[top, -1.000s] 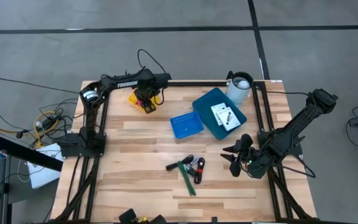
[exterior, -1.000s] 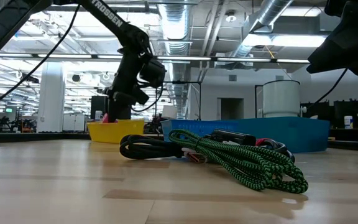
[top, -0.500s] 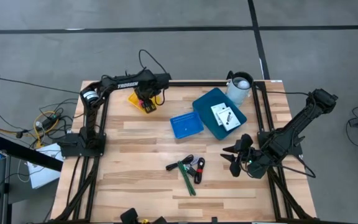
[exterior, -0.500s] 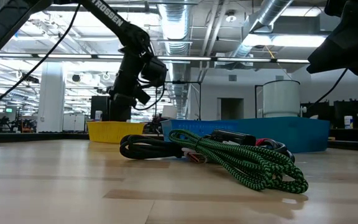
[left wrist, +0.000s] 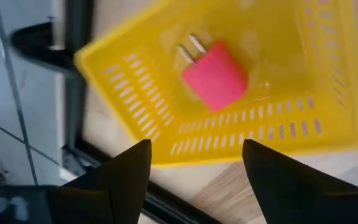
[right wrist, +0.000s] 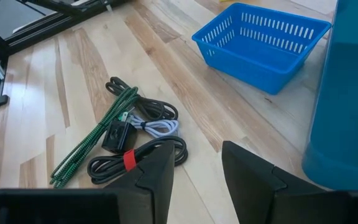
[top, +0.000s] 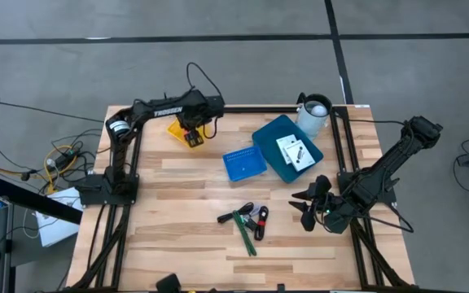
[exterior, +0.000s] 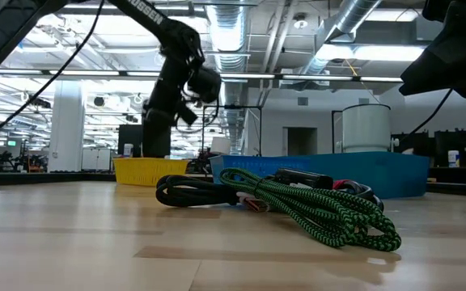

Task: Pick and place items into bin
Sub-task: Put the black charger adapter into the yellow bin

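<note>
Your left end effector has lifted a little above the yellow slotted plastic basket at the upper left of the high view; its fingers are spread and hold nothing. A pink plug-in block lies inside that basket, so that drop looks done. Your right end effector, also parted and empty, waits at the lower right. The green-and-black cord bundle sits low centre on the wooden surface, probably next. White cards rest in the deep blue bin.
</note>
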Robot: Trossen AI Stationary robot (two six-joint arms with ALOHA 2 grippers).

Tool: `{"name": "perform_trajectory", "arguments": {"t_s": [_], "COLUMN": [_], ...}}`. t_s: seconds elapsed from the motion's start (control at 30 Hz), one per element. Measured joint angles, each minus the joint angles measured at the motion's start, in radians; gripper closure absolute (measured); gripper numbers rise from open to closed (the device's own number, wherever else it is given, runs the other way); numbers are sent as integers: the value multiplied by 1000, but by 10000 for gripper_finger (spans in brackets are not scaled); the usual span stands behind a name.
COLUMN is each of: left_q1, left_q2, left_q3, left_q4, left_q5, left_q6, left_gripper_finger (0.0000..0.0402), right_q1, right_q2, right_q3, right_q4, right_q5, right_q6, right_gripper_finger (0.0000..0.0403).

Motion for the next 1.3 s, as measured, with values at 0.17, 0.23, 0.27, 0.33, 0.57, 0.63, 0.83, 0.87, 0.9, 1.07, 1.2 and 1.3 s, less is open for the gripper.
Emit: {"name": "perform_trajectory", "arguments": {"t_s": [0.17,0.23,0.27,0.33,0.57,0.63,0.83,0.87,0.9,1.07,1.2,1.3], "left_q1": [6,8,8,7,-40,-76,-221,-251,-280,-440,-578,-665], "left_q2": [-100,-168,-206,-286,-562,-636,-855,-890,-926,-1078,-1174,-1227], "left_q3": [99,119,126,127,43,-14,-269,-318,-370,-611,-782,-889], "left_q4": [-19,25,52,92,135,161,336,370,411,658,862,1008], "left_q5": [-11,-61,-106,-204,-173,-100,102,121,139,182,189,190], "left_q6": [-14,-43,-62,-106,-165,-165,-167,-174,-183,-246,-284,-286], "left_gripper_finger": [156,156,156,156,156,156,156,156,156,156,156,156], "right_q1": [0,0,0,0,-4,-13,-58,-65,-73,-102,-122,-137], "right_q2": [0,0,0,0,0,0,25,34,43,112,191,254], "right_q3": [0,0,0,0,0,0,0,0,0,0,0,0], "right_q4": [0,1,1,1,26,40,85,91,95,175,286,388], "right_q5": [0,0,0,0,3,6,8,8,8,5,-36,-71], "right_q6": [0,0,0,0,0,0,0,1,1,-7,-80,-101], "right_gripper_finger": [274,274,274,274,274,274,274,274,274,274,274,274]}}
